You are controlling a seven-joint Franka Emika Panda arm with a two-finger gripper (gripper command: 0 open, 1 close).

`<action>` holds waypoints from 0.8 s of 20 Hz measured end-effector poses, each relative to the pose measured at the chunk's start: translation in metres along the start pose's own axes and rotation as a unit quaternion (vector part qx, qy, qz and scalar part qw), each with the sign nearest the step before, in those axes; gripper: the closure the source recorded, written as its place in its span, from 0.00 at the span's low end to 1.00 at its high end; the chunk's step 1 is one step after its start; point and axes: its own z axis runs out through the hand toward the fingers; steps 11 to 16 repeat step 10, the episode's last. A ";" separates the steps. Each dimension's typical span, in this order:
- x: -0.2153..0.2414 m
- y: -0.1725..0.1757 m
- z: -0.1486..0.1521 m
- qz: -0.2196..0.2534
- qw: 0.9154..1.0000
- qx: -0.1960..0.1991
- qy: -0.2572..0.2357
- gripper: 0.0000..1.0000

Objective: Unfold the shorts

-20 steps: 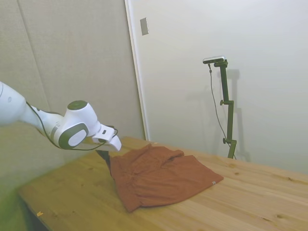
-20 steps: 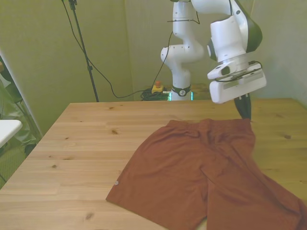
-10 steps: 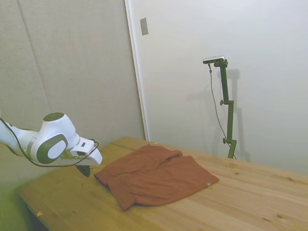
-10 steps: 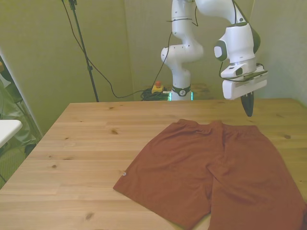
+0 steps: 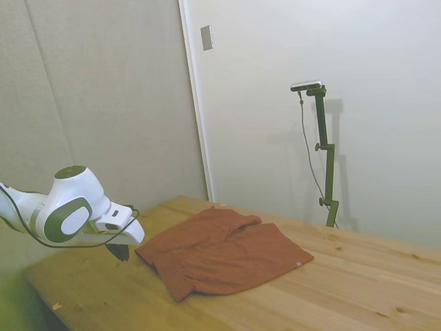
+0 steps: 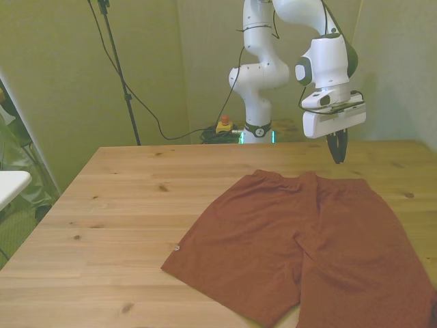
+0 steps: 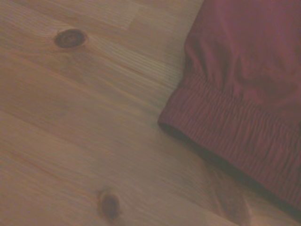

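Gripper: fingers point down, drawn close together to a narrow dark tip; nothing between them, no cloth held. Hangs above bare wood, just off the waistband end of the shorts, not touching them.

Shorts: rust-red, lying spread flat on the table, both legs showing side by side, waistband toward the far edge. In the front view they fill the table's right half, and one leg runs to the near right corner of the frame. Small pale tag at the hem nearest the front view's left. Wrist view shows the gathered waistband corner flat on the wood; slight dark shadow under its edge, so it may be a little lifted, can't tell.

Status, by judgement: looks unfolded, or v. nearly.

Risks:
- Fingertip dropping or sweeping across the waistband corner would catch it and drag or re-fold the cloth.
- Leg at the near right corner could slip off the edge if tugged; edge itself not clearly seen.

Arm: reaches in low from the side view's left, wrist bent over, hand tilted, clear of the cloth.
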 end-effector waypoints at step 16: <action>-0.019 0.012 -0.034 0.021 1.000 -0.005 0.008 0.00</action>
